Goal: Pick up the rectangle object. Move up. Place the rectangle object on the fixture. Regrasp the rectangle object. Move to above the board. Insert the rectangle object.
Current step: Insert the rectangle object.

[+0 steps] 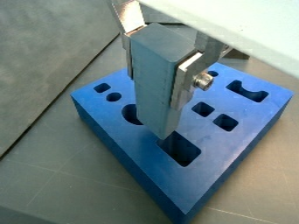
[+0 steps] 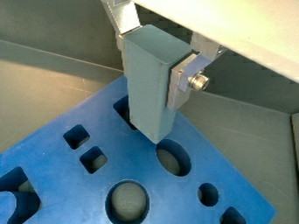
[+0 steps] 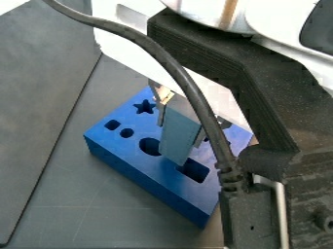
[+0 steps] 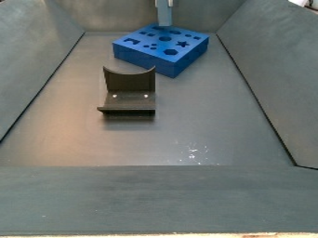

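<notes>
The rectangle object (image 1: 152,92), a plain light-blue block, stands upright between the fingers of my gripper (image 1: 158,66), which is shut on its upper part. Both wrist views show it, here too (image 2: 146,87) in the gripper (image 2: 152,66). Its lower end hangs in the air near a rectangular slot (image 1: 183,152) in the board (image 1: 254,122), a thick deep-blue slab with cut-out holes. The tip is not inside the slot. In a side view the block (image 3: 178,138) hangs over the board (image 3: 120,141). The fixture (image 4: 126,93) stands apart on the floor, nearer than the board (image 4: 162,46).
The board's other holes include a star (image 3: 144,107), circles (image 2: 173,158) and small squares (image 1: 205,110). A thick black cable (image 3: 196,107) runs in front of the arm. Sloping grey walls (image 4: 267,65) enclose the dark floor.
</notes>
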Robot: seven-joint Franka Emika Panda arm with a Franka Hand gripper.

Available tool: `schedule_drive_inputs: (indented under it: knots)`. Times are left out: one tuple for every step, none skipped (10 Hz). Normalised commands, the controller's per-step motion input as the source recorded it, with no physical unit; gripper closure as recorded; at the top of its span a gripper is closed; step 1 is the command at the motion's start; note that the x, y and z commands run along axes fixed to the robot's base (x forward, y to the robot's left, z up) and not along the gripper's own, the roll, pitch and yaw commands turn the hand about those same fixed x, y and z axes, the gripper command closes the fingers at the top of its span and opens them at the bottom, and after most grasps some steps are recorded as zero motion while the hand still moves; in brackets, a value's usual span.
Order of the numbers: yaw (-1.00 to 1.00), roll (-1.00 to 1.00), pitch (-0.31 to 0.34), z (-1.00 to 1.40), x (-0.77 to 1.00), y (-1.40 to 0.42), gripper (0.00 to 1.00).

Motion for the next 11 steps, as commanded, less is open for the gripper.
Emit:
schedule_drive_inputs:
  knots:
    - [0.00, 0.62, 0.229, -0.21, 0.20, -0.86, 1.00]
    - [0.00, 0.82, 0.294, -0.34, 0.12, -0.81, 1.00]
    - [0.00, 0.77, 0.131, -0.11, 0.10, -0.83, 1.00]
    - [0.06, 0.33, 0.000, 0.00, -0.01, -0.44, 1.00]
    - [0.00, 0.00, 0.009, -0.05, 0.00, -0.09, 1.00]
    - [-0.06, 0.54, 0.174, -0.15, 0.00, -0.85, 1.00]
    - [-0.03, 0.54, 0.149, -0.16, 0.00, -0.90, 1.00]
    - [-0.03, 0.49, 0.106, -0.11, 0.00, -0.92, 1.00]
    - [-0.02, 0.48, 0.089, -0.11, 0.00, -0.94, 1.00]
    - [-0.03, 0.44, 0.009, -0.15, -0.03, -0.96, 1.00]
    - [-0.07, 0.37, 0.000, -0.19, -0.16, -0.97, 1.00]
